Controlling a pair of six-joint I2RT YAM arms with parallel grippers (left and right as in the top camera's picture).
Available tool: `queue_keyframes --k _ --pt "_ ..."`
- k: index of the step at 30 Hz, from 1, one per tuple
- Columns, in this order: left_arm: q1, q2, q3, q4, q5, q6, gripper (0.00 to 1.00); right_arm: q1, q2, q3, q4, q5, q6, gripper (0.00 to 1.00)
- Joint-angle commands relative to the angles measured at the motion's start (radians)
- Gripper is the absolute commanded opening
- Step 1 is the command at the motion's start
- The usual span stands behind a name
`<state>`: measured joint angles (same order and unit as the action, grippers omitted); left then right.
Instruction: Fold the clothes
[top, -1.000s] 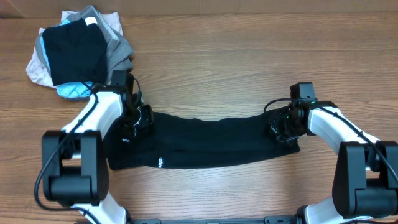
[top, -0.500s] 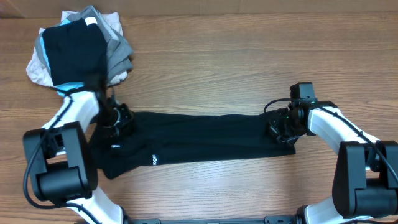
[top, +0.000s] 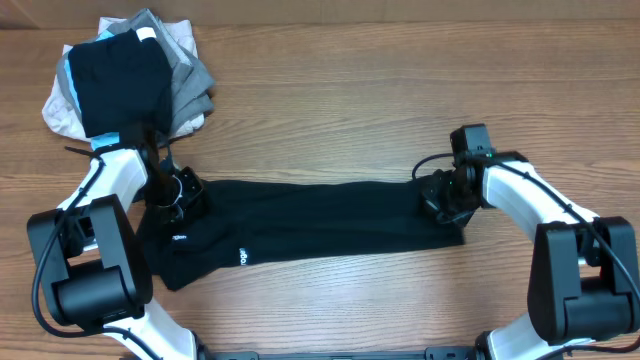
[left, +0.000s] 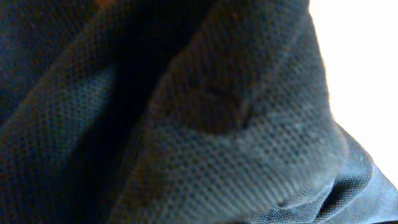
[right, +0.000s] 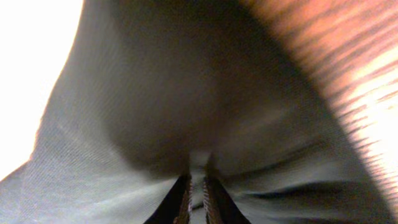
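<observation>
The black shirt (top: 320, 220) lies as a long folded band across the table, with small white lettering (top: 243, 257) near its left end. My left gripper (top: 180, 195) sits at the shirt's upper left corner. The left wrist view is filled with black mesh fabric (left: 186, 124) and its fingers are hidden. My right gripper (top: 437, 196) is at the shirt's upper right corner. In the right wrist view its fingers (right: 197, 193) are pinched shut on a fold of the shirt (right: 186, 112).
A stacked pile of black, grey, beige and light-blue garments (top: 125, 80) sits at the back left corner. The wooden table (top: 400, 90) stretches behind the shirt. Cables run along both arms.
Both grippers have dragged the shirt to the left. The left gripper moved left and slightly forward. The right gripper shifted left with the shirt's right end.
</observation>
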<state>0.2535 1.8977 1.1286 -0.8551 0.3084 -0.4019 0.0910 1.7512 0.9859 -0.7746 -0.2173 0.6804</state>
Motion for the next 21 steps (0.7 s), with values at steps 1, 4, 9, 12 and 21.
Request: queue_keyframes --k 1,4,9,12,21 --pt "0.046 0.05 -0.013 0.013 -0.211 -0.005 0.12 -0.002 0.009 0.097 -0.058 0.08 -0.003 0.15" --pt "0.045 0.04 0.021 -0.016 -0.212 0.036 0.14 -0.009 0.009 0.18 -0.153 0.127 -0.002 0.18" --pt "0.045 -0.024 0.101 -0.093 -0.209 0.027 0.27 -0.055 0.003 0.305 -0.293 0.164 -0.003 0.28" --pt "0.044 -0.074 0.148 -0.141 -0.208 0.027 0.43 -0.092 -0.011 0.349 -0.353 0.164 -0.003 0.37" --pt "0.027 -0.238 0.221 -0.232 -0.17 0.042 0.86 -0.249 -0.056 0.351 -0.402 0.093 -0.172 1.0"
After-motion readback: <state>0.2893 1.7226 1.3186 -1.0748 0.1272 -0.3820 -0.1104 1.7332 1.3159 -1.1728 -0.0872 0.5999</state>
